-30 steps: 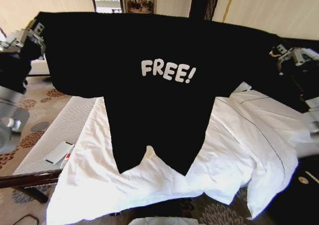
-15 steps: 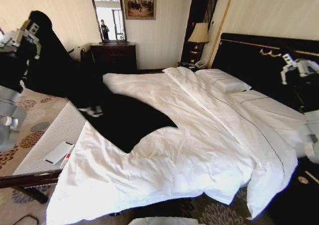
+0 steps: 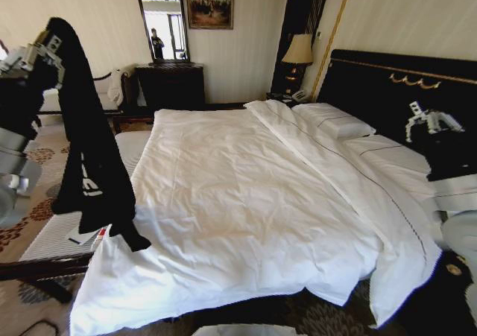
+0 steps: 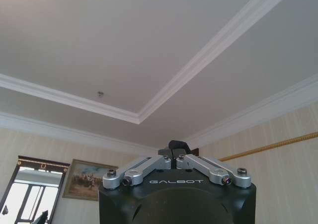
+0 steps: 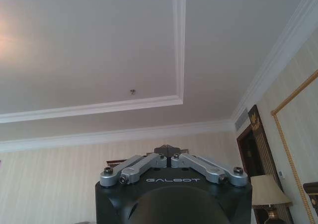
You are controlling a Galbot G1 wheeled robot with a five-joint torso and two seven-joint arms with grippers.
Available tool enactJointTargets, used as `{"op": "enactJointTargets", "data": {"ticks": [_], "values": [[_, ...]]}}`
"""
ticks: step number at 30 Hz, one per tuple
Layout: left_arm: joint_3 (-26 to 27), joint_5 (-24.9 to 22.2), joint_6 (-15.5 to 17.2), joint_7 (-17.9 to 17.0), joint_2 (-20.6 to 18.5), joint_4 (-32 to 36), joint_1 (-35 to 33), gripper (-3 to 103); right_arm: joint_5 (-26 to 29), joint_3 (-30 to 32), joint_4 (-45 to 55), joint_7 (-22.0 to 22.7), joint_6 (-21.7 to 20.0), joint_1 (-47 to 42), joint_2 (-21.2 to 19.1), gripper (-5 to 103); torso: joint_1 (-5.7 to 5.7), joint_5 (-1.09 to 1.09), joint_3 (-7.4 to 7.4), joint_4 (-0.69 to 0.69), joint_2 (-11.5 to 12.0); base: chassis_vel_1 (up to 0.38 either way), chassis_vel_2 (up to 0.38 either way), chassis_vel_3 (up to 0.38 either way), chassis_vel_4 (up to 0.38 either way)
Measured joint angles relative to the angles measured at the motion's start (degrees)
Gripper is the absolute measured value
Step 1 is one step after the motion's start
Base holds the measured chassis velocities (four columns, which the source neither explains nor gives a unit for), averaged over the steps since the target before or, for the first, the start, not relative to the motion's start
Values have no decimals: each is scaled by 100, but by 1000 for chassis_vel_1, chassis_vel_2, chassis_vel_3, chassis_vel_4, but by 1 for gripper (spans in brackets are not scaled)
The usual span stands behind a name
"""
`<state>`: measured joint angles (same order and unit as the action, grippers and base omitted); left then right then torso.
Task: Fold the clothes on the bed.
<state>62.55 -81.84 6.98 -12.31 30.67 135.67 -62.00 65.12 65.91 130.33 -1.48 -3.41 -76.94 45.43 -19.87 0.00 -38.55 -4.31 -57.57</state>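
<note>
The black T-shirt (image 3: 89, 150) hangs in a long bunched drape from my left gripper (image 3: 46, 45), which is raised high at the left, off the bed's left side. Its lower end dangles just above the duvet's near left corner, and a bit of white lettering shows sideways. In the left wrist view the left gripper (image 4: 175, 152) is shut on a tuft of black cloth (image 4: 178, 144). My right gripper (image 3: 426, 118) is raised at the far right in front of the headboard, holding nothing. In its wrist view the right gripper (image 5: 168, 152) has its fingertips together. The bed (image 3: 246, 194) lies bare under its white duvet.
A pale ribbed chaise (image 3: 74, 217) with a flat white object (image 3: 88, 228) stands left of the bed. Pillows (image 3: 332, 120) lie against the dark headboard (image 3: 387, 83). A dark dresser (image 3: 170, 83) and a lamp (image 3: 298, 51) stand by the far wall.
The shirt was stretched wide between both grippers. The right gripper let go, the shirt swung down to the left, and it now hangs from the left gripper alone.
</note>
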Motion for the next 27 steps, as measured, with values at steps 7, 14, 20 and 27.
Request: {"op": "enactJointTargets", "data": {"ticks": [7, 14, 20, 27], "values": [[-30, 53, 47, -5, -85, 37, -40, 0, -2, -189, -443, -93, 126, 321, -218, 0, 0, -1, 0, -1, 0, 0, 0, 0, 0], [-9, 61, 59, -12, -89, -39, -37, 0, -748, -1191, -1074, -97, 263, 656, 304, 2, 0, 1, 0, -1, 0, 0, 0, 0, 0], [-30, 91, 59, -12, -29, -107, 0, 0, -843, -2046, -1546, 33, 326, 1015, 436, 24, 0, -1, -1, 0, 0, 0, 0, 0, 0], [52, 80, 119, -108, -162, -200, 96, 0, -989, -4283, -2623, -170, 1649, 1973, -360, 50, -1, 0, -1, 1, 0, 0, 0, 0, 0]]}}
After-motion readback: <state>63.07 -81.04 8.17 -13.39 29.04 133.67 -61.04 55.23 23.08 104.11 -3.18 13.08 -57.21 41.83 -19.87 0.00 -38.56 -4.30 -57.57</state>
